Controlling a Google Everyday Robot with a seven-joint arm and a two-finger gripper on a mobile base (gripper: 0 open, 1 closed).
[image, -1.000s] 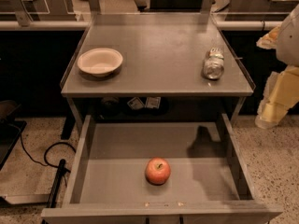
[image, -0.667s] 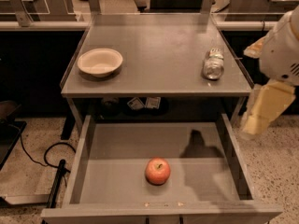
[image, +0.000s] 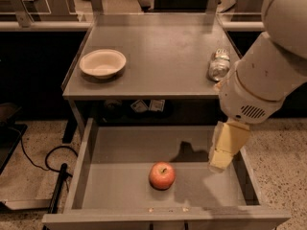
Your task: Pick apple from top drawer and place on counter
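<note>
Apple (image: 162, 175) sits on the bare grey bottom of the open top drawer (image: 115, 188), left of the gripper (image: 219, 163) and a little nearer the drawer's front panel. It is close to the gripper but clearly not touching it, stem upward, alone in the drawer. The gripper, a cream-yellow block pointing down, hangs over the right part of the drawer, just inside its right wall. It is spread wide open, and it holds nothing. Above it the thick white arm (image: 268, 66) fills the right side of the view and throws a dark shadow on the drawer bottom just left of the gripper. Behind and above the gripper lies the grey table (image: 163, 47). A silver can (image: 219, 65) rests on its side there, nearly straight above the gripper, and a white bowl (image: 102, 63) stands far off to the gripper's upper left. A black cable (image: 42, 161) trails on the speckled floor well to the gripper's left.
</note>
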